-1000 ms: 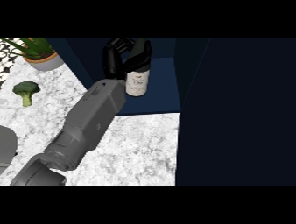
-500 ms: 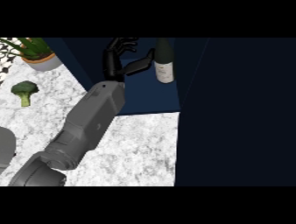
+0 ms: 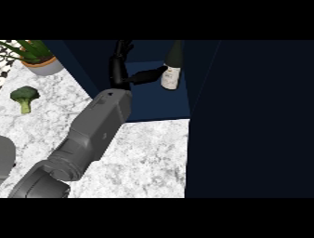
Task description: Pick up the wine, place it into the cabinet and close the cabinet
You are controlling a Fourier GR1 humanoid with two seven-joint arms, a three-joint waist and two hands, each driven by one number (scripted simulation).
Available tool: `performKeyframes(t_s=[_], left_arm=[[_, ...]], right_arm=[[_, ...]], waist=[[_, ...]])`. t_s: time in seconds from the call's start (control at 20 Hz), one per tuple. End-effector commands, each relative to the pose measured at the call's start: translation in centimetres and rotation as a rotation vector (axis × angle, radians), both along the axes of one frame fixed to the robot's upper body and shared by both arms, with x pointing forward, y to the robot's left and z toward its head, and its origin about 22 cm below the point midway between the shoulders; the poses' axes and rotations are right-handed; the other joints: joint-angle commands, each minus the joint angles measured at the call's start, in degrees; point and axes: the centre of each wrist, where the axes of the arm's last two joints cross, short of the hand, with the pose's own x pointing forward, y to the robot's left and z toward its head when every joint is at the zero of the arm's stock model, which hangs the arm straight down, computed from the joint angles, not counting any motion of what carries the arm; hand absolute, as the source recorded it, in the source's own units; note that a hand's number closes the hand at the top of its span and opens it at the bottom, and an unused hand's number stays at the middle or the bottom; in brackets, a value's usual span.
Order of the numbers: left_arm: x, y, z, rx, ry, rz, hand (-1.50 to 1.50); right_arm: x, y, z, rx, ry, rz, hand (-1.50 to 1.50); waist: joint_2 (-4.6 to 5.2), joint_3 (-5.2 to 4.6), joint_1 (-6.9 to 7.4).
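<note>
- At the far left a potted plant and a piece of broccoli sit on the marble worktop, well apart from the work and no part of it
- One grey forearm runs up from the lower left into the open cabinet; which arm it is I judge to be the left, the other hand not showing
- The left hand is spread, fingers straight up, thumb stretched toward the bottle and touching or nearly touching it, not curled round it
- The wine bottle stands upright inside the cabinet, just right of the hand
- Judged so: picking and placing look done; drawing the arm out and shutting the dark door at the right are left
</note>
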Motion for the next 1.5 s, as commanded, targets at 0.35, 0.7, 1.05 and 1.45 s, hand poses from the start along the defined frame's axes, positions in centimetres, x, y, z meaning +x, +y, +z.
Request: performKeyframes(t_s=[0.35,0.7,1.05,1.45], left_arm=[[-0.6,2.2,-1.9,0.032,0.01,0.069,-1.5],[-1.5,2.2,-3.3,0.024,-0.026,0.043,-1.5],[-1.4,2.1,-3.0,-0.007,-0.054,-0.042,-1.5],[-1.1,1.7,-2.4,-0.028,-0.057,-0.095,-1.5]], right_arm=[[-0.9,0.3,0.3,0.027,-0.021,0.033,-1.5],[-1.0,0.6,1.2,0.007,-0.021,0.045,-1.5],[-0.7,0.5,0.7,0.004,-0.021,0.027,-1.5],[-0.1,0.0,0.1,0.037,-0.006,0.028,-1.5]], waist=[[0.73,-0.36,-0.16],[0.58,-0.38,0.11],[0.18,-0.34,1.03],[0.32,-0.3,0.76]])
